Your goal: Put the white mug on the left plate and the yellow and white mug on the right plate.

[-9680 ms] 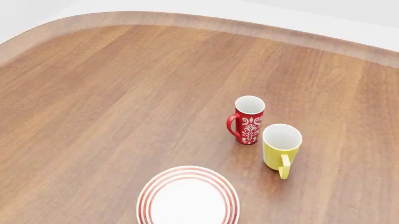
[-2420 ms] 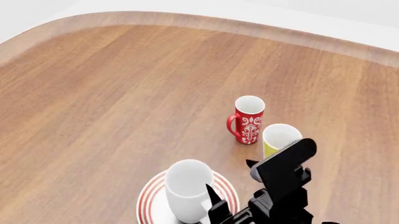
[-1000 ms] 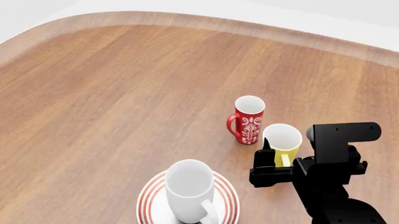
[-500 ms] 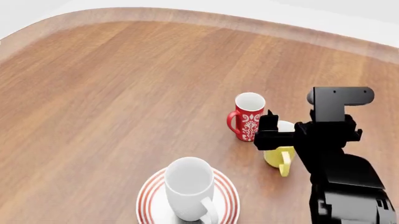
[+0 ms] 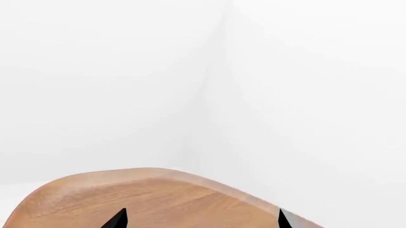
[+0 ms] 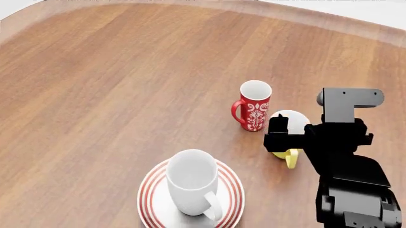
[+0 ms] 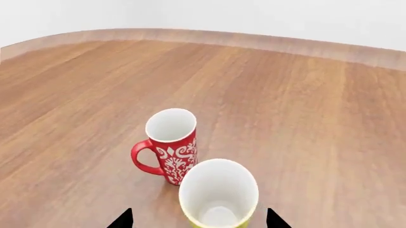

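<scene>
The white mug (image 6: 191, 183) stands upright on a red-ringed plate (image 6: 154, 204) at the near middle of the table, handle toward me. The yellow and white mug (image 6: 287, 122) stands to its right, partly hidden by my right gripper (image 6: 279, 135). In the right wrist view the yellow and white mug (image 7: 219, 194) sits beyond the open jaws of the gripper (image 7: 198, 221). My left gripper (image 5: 199, 221) is open and empty, facing the table's far edge; it is out of the head view. A second plate is out of view.
A red mug with white ornament (image 6: 254, 105) stands just left of and behind the yellow and white mug, and shows in the right wrist view (image 7: 169, 144). The wooden table (image 6: 114, 85) curves away at the back. My right arm (image 6: 349, 175) fills the near right corner.
My right gripper has moved forward toward the yellow and white mug, jaws still short of it. The head view has tilted down slightly. The white mug rests on the plate, unmoved.
</scene>
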Tool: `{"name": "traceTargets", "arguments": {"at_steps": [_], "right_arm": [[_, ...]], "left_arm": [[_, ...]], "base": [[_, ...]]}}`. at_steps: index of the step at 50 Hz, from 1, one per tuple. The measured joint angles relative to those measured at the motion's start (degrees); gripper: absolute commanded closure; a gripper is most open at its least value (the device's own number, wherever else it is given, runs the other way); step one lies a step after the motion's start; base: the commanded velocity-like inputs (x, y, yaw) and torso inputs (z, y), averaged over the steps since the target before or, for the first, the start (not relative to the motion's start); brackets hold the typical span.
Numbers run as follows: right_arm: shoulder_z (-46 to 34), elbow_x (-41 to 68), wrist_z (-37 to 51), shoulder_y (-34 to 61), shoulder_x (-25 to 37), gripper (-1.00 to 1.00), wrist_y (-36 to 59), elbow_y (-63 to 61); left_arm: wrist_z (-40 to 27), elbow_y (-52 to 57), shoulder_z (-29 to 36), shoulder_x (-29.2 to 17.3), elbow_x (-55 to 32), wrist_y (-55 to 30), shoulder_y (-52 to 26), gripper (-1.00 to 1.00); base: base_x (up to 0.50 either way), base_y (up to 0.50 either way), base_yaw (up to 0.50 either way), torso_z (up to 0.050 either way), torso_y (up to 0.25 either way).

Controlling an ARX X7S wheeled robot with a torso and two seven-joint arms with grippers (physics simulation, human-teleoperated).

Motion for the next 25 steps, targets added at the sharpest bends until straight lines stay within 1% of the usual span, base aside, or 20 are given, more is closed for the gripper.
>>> {"name": "traceTargets", "arguments": {"at_steps": [6,13,20,25], "right_arm": [[1.2,-1.2,-0.2,0.0,-0.2,-1.0,-0.3,0.6],[2.5,-2.4,-0.4,0.0,-0.2,-1.0,-0.5,1.0],[3.7,-3.5,-0.5,-0.2,-0.3,-1.0,-0.7,1.2],[4.5,-4.2,-0.5,-0.1,-0.3,-1.0,-0.8,1.2]], "left_arm": [[0.1,-0.1,0.1,-0.1,0.4,0.2,0.1,-1.0],[0.4,0.1,0.4,-0.2,1.3,0.6,0.4,-1.0],[-0.2,0.0,0.4,-0.2,1.5,0.5,0.3,-1.0],[0.0,0.0,0.6,-0.3,1.9,0.7,0.5,-1.0]], "base": [[0.0,0.0,0.0,0.0,-0.017],[0.0,0.0,0.0,0.0,-0.25],[0.0,0.0,0.0,0.0,0.0],[0.0,0.0,0.0,0.0,-0.231]]}}
